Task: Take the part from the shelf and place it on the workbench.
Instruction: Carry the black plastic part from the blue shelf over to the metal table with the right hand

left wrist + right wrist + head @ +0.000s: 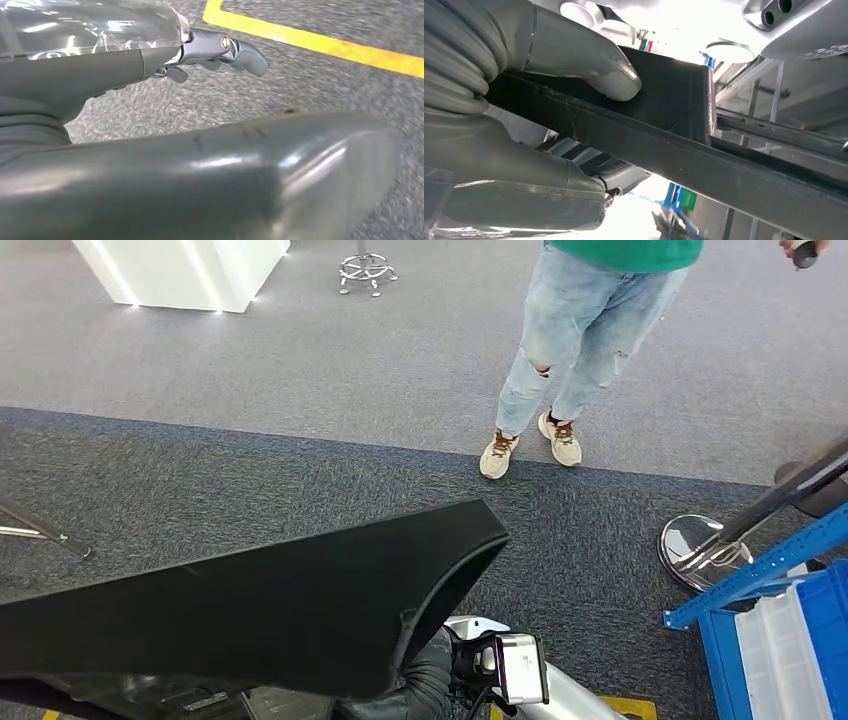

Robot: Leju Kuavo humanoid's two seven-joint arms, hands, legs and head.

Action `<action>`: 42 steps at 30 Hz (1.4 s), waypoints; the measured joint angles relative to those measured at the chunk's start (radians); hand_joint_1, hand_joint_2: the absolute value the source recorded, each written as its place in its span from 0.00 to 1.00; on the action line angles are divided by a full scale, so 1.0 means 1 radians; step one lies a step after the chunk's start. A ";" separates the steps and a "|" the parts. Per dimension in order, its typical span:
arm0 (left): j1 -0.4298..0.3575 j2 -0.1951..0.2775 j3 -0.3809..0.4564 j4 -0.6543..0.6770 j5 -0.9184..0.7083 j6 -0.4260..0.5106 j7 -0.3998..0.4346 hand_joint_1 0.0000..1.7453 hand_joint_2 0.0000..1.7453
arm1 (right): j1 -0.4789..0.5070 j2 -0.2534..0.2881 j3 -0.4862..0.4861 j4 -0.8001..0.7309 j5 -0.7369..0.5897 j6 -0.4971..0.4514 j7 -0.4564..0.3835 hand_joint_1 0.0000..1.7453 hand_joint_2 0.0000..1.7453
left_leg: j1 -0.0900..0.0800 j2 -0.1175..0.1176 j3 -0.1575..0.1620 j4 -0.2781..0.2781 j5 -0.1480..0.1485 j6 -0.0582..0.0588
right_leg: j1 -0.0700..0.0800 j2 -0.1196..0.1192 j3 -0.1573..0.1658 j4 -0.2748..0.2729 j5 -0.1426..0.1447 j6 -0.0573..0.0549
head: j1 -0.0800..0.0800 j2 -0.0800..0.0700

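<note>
A large flat black part (260, 610) with a curved lip spans the lower half of the head view, held level above the dark carpet. My right hand (435, 675) grips it from beneath at its near right corner. In the right wrist view the thumb (589, 65) presses on one face of the part (674, 105) and the fingers (524, 165) wrap the other side of its edge. My left hand (150, 65) hangs over the carpet with its fingers (235, 50) stretched out and nothing in them.
A person in jeans and a green top (580, 340) stands ahead on the grey carpet. A blue shelf frame (760, 570) with a blue bin (825, 630) is at the right, beside a chrome stand base (700, 540). Yellow floor tape (320, 45) runs under my left hand.
</note>
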 joint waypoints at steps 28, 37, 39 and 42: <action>0.007 0.026 0.030 -0.001 0.016 -0.006 0.006 0.00 0.00 | 0.003 -0.007 -0.010 0.045 -0.013 -0.002 -0.018 0.92 1.00 | -0.004 0.035 0.003 -0.017 0.010 0.011 | 0.007 -0.024 -0.053 0.129 -0.088 -0.007 | -0.002 0.000; 0.012 0.021 0.035 0.000 0.025 -0.029 -0.006 0.00 0.00 | -0.005 0.004 -0.013 0.069 -0.009 0.006 -0.019 0.92 1.00 | 0.008 -0.035 -0.022 0.030 -0.022 -0.034 | 0.000 0.016 0.040 -0.117 0.044 -0.030 | -0.004 0.000; 0.011 0.021 0.035 0.000 0.025 -0.032 -0.010 0.00 0.00 | -0.008 0.010 -0.015 0.073 -0.009 0.010 -0.020 0.92 1.00 | 0.007 0.023 -0.050 0.093 -0.055 -0.042 | 0.000 -0.008 0.046 -0.122 0.043 -0.040 | -0.008 0.000; 0.006 0.016 0.036 0.000 0.025 -0.034 -0.013 0.00 0.00 | -0.007 0.011 -0.017 0.082 -0.009 0.017 -0.023 0.92 1.00 | 0.012 0.068 -0.145 0.269 -0.128 -0.052 | 0.006 -0.049 0.048 -0.123 0.036 -0.047 | -0.011 0.000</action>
